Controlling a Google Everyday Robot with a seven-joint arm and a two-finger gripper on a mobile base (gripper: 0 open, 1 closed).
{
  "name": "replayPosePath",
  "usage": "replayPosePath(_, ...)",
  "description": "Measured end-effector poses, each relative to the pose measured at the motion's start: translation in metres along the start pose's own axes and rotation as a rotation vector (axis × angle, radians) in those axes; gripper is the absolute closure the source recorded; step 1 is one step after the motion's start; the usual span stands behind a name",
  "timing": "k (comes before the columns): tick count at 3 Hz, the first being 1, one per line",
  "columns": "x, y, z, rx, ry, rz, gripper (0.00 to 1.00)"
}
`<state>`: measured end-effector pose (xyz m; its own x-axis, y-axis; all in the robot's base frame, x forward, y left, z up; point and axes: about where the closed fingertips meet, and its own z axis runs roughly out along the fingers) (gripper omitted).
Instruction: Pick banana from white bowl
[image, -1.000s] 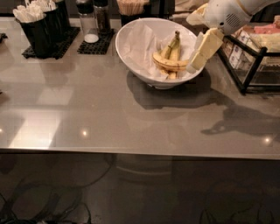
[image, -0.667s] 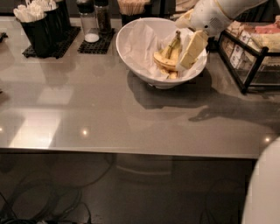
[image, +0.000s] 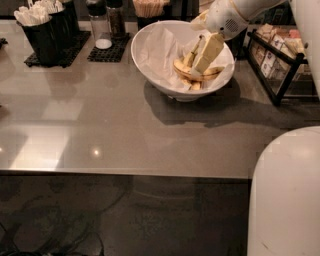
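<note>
The white bowl (image: 150, 70) stands at the back middle of the grey table, lined with crumpled white paper. Yellow banana (image: 184, 70) lies curved in its right half. More yellow fruit shows beside it, one piece pointing up, and I cannot separate the loose one from the joined pair. My gripper (image: 202, 60) reaches down into the bowl from the upper right. Its cream tip is right over the bananas and hides part of them. Whether it touches them I cannot tell.
Black cups of white plastic cutlery and shakers on a black mat (image: 106, 30) stand at the back left. A cup of sticks (image: 150, 7) is behind the bowl. A black wire rack (image: 280, 62) stands right. My white body (image: 287, 195) fills the lower right.
My gripper has moved left from the bowl's right rim and down into the bowl, over the bananas. My white body has come into view at the lower right.
</note>
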<state>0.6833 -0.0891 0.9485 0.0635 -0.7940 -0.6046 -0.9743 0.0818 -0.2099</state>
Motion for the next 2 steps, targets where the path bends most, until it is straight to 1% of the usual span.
replayPosePath(1,0.0,-0.001,0.001,0.0,-0.001,0.0,0.19)
replayPosePath(2,0.012,-0.008,0.012,0.018,0.016,0.043,0.41)
